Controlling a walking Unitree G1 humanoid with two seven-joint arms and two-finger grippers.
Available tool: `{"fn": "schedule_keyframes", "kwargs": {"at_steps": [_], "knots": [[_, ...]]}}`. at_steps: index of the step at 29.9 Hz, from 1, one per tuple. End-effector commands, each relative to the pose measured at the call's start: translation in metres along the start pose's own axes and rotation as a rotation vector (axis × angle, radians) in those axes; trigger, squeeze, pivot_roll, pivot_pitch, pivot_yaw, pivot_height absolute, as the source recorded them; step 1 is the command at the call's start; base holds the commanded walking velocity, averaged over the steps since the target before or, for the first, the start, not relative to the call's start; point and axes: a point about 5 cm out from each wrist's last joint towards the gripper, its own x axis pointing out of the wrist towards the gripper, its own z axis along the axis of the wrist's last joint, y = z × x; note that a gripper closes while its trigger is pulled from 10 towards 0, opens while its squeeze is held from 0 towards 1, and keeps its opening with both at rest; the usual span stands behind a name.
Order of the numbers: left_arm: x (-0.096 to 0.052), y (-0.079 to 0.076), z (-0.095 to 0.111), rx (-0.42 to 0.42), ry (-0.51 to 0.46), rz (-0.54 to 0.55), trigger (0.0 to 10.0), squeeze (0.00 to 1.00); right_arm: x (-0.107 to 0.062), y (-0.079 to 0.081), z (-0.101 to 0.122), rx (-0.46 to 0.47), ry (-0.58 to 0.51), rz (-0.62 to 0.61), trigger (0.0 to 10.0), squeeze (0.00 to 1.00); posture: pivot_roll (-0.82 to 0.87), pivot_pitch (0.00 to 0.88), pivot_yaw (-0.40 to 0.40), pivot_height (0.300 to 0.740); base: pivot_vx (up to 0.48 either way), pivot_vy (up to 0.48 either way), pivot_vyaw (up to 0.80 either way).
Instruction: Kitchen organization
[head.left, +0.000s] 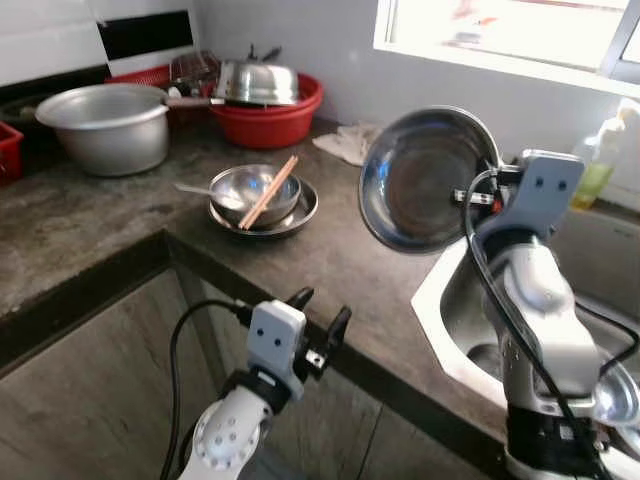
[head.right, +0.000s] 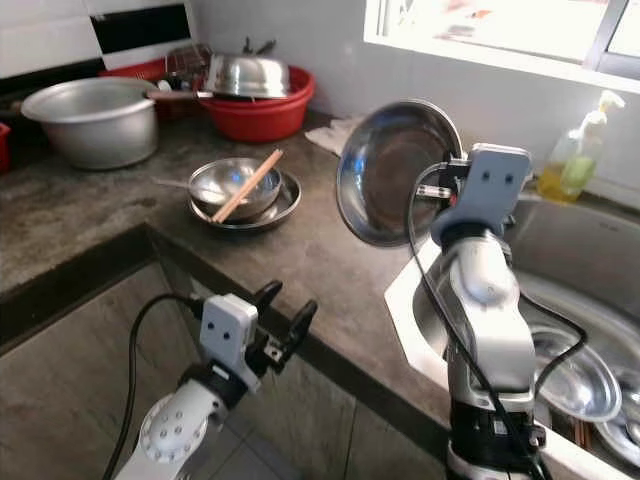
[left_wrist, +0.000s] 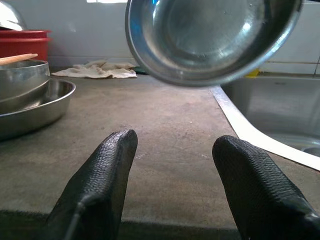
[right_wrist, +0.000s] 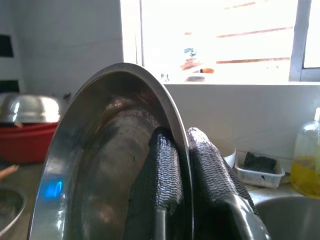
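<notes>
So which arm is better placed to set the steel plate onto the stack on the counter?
Right. The right gripper already pinches the steel plate by its rim above the counter; the left gripper hangs open and low at the counter's edge.

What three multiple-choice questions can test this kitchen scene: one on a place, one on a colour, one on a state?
1. Where do the chopsticks lie?
A. in the sink
B. across the bowl
C. on the floor

2. What colour is the basin?
A. red
B. blue
C. green

3. What is the state of the right claw?
A. open and free
B. shut on the plate
C. shut on a spoon

Answers: 1 B, they rest across the bowl on the counter. 2 A, its wall is red. 3 B, its fingers pinch the plate rim.
</notes>
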Motion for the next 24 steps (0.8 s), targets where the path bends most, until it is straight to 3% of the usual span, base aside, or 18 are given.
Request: {"fn": "schedule_keyframes", "kwargs": {"at_steps": [1, 9, 12, 21, 24], "knots": [[0.002, 0.0, 0.002, -0.001, 0.0, -0.003, 10.0, 0.0, -0.002, 0.003, 0.009, -0.023, -0.056, 0.007, 0.0, 0.0, 0.06, 0.0, -0.053, 0.74, 0.0, 0.0, 0.0], [0.005, -0.001, -0.001, 0.004, 0.014, -0.015, 10.0, 0.0, -0.015, 0.007, 0.003, -0.077, -0.052, -0.004, 0.0, 0.0, 0.05, 0.0, -0.037, 0.74, 0.0, 0.413, -0.05], [0.006, -0.001, 0.0, 0.011, 0.007, -0.016, 10.0, 0.0, -0.017, 0.008, 0.001, -0.084, -0.05, -0.006, 0.0, 0.0, 0.05, 0.0, -0.038, 0.74, 0.0, 0.464, -0.8], [0.005, 0.002, 0.001, 0.04, 0.004, -0.018, 10.0, 0.0, -0.017, 0.008, 0.0, -0.088, -0.05, -0.027, 0.0, 0.0, 0.05, 0.0, -0.034, 0.74, 0.0, 0.0, -0.78], [0.006, 0.001, 0.001, 0.057, 0.005, -0.024, 10.0, 0.0, -0.017, 0.009, 0.001, -0.092, -0.055, -0.032, 0.0, 0.0, 0.05, 0.0, -0.033, 0.74, 0.0, -0.39, -0.78]]}}
